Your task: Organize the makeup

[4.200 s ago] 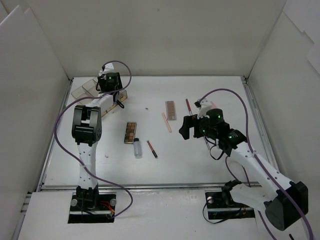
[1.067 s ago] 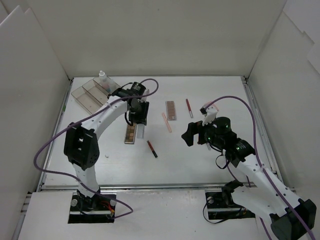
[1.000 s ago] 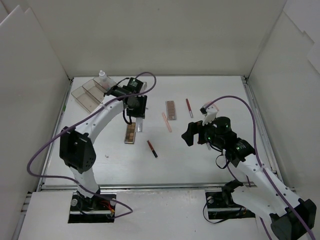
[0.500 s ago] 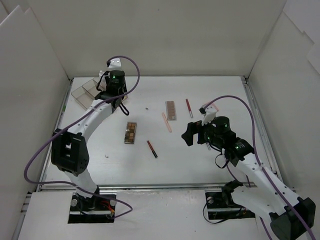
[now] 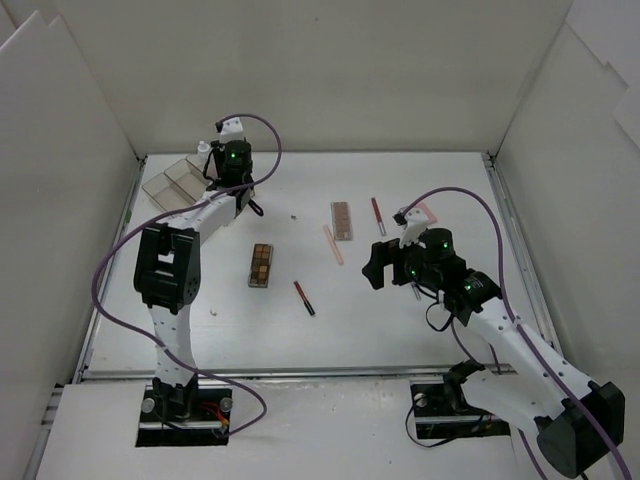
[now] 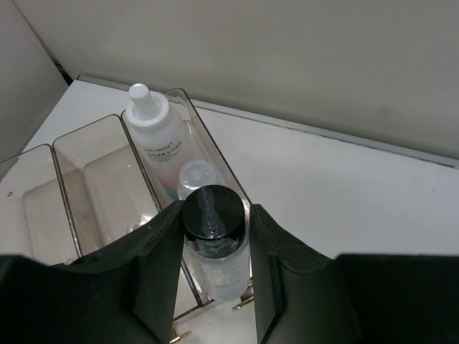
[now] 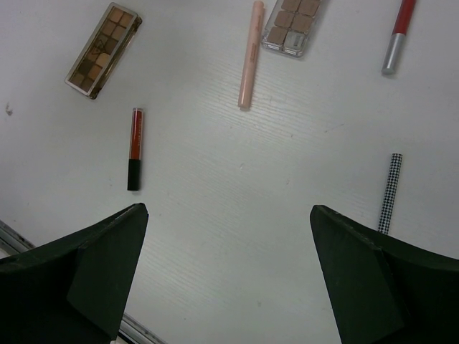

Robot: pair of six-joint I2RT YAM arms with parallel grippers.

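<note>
The left end effector (image 6: pixel 214 216) is partly closed, clamping a small clear bottle with a black cap (image 6: pixel 215 269) upright. It holds the bottle at the near end of the clear plastic compartmented box (image 6: pixel 86 179), in the compartment that also holds a white, pink and teal bottle (image 6: pixel 159 136). The right end effector (image 7: pixel 228 215) stands wide open and holds nothing. It hangs above the white bench (image 7: pixel 237 172), where a brown eyeshadow palette (image 7: pixel 104 50), a red tube (image 7: pixel 134 147) and a peach pencil (image 7: pixel 249 57) lie apart.
</note>
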